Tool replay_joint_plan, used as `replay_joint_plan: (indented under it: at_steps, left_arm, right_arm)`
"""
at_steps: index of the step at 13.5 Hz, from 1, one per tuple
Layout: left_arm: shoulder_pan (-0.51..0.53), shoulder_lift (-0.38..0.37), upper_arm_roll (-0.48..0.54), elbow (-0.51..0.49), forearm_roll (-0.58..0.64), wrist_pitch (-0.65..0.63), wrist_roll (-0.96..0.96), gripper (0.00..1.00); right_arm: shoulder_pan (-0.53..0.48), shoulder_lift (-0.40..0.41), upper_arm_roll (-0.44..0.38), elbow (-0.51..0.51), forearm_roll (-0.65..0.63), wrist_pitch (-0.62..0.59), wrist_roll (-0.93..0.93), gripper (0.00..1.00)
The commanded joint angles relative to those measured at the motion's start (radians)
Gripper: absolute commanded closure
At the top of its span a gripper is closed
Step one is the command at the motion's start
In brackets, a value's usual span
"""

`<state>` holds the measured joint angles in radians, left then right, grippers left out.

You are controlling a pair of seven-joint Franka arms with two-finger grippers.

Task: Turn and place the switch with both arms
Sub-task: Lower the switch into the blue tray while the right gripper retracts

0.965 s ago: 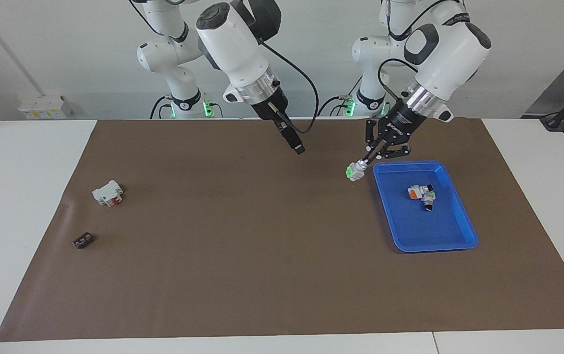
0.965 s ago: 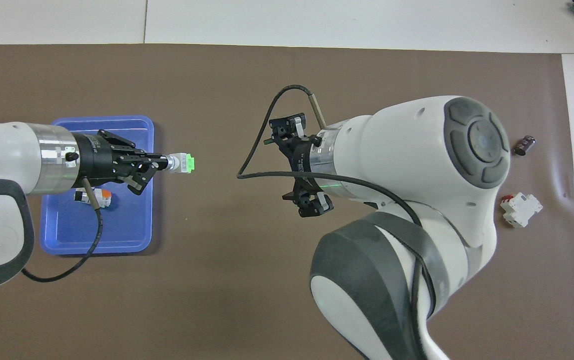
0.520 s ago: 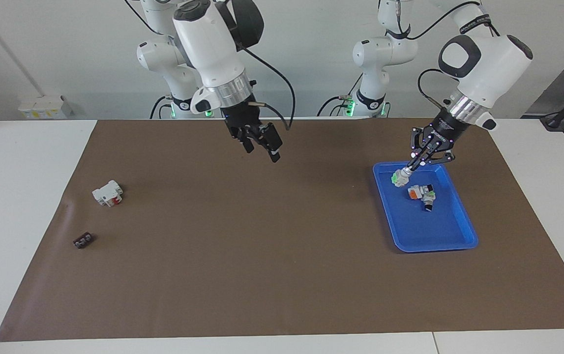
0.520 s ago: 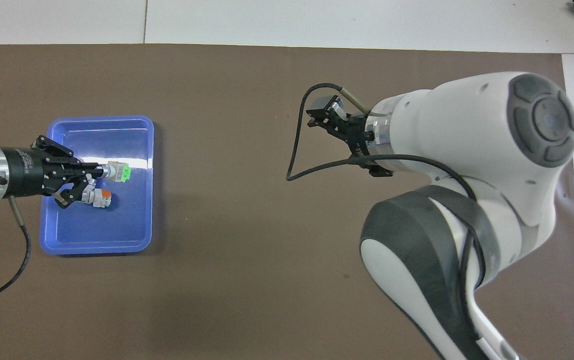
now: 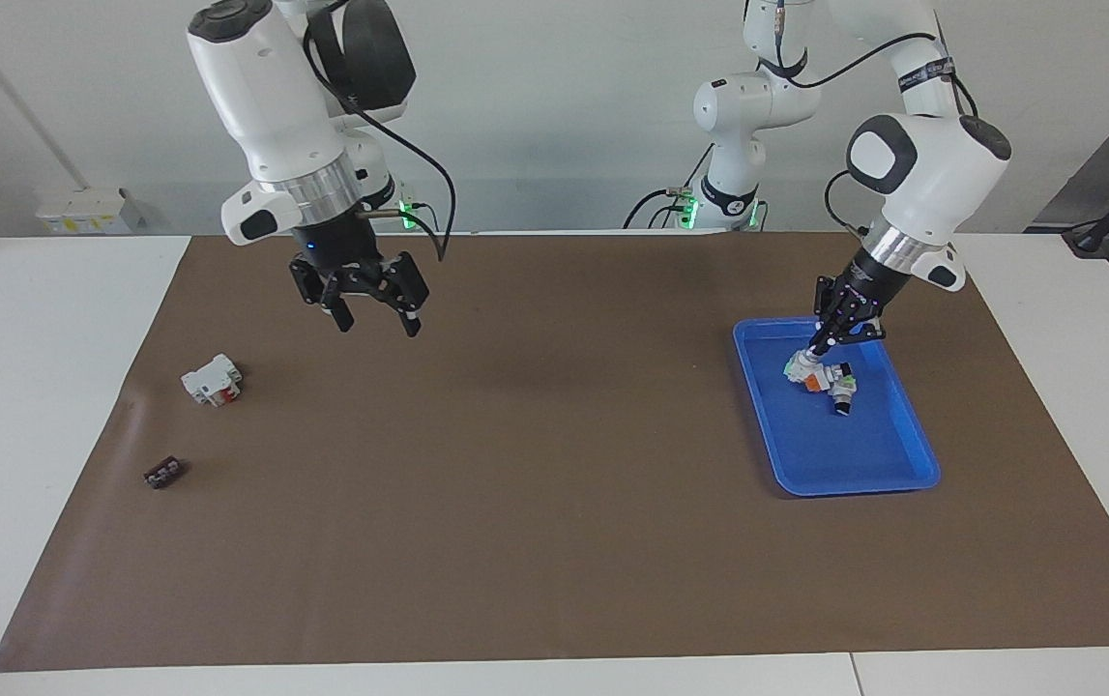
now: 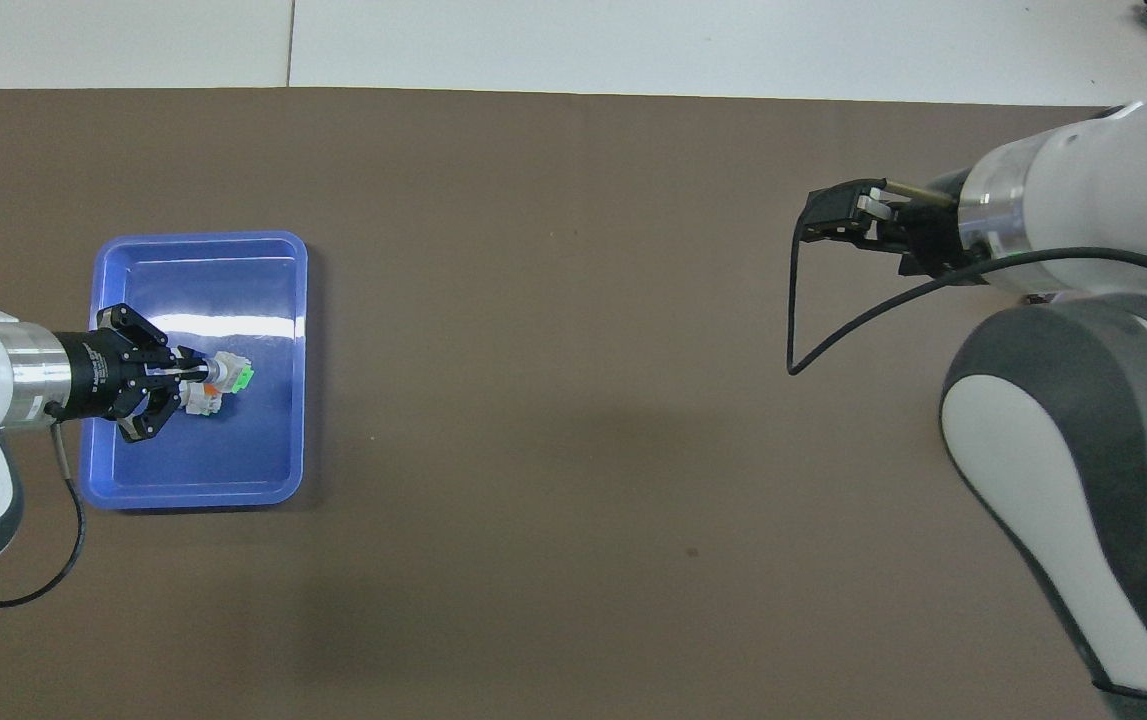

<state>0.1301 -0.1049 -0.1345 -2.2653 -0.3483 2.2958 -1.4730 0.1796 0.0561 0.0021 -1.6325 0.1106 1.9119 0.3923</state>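
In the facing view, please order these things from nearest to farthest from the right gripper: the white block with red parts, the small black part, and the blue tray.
Measured from the right gripper, over the mat:
1. The white block with red parts, at the right arm's end of the table.
2. The small black part, farther from the robots than the block.
3. The blue tray, at the left arm's end.

Even, bright light falls from above; both views are sharp. Soft, faint shadows lie on the brown mat [image 5: 554,503] under the arms. A white glare streak crosses the blue tray [image 6: 263,325] floor.
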Motion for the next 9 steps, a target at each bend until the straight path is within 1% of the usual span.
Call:
replay_joint_plan:
  at_steps: [1,2,4,5,6,7,8,9]
  left_arm:
    - [0.0,0.03,-0.008,-0.013,0.051,0.034,0.107,1.0]
    - [0.0,0.036,-0.008,-0.019,0.07,0.036,0.146,1.0]
    - [0.0,0.034,-0.008,-0.02,0.092,0.03,0.235,1.0]
    - [0.0,0.037,-0.008,-0.013,0.097,0.024,0.284,1.0]
    - [0.0,0.039,-0.008,-0.002,0.098,0.021,0.324,1.0]
    - [0.0,0.054,-0.01,0.022,0.11,0.016,0.371,0.79]
    - [0.0,0.068,-0.01,0.064,0.132,-0.004,0.399,0.67]
    - [0.0,0.097,-0.011,0.131,0.15,-0.047,0.402,0.62]
  right_arm:
    - [-0.112,-0.038,0.025,-0.006,-0.076,-0.083,-0.142,0.0]
    - [-0.149,-0.047,0.033,-0.006,-0.081,-0.12,-0.191,0.0]
    - [-0.154,-0.059,0.01,-0.004,-0.085,-0.189,-0.283,0.0]
    - [-0.151,-0.073,-0.017,-0.003,-0.085,-0.23,-0.299,0.0]
    - [-0.149,-0.093,-0.027,-0.003,-0.085,-0.272,-0.299,0.0]
    - [-0.15,-0.11,-0.025,-0.004,-0.085,-0.331,-0.297,0.0]
    - [-0.15,-0.131,-0.028,-0.018,-0.085,-0.376,-0.294,0.0]
    - [-0.147,-0.142,-0.034,-0.032,-0.085,-0.389,-0.294,0.0]
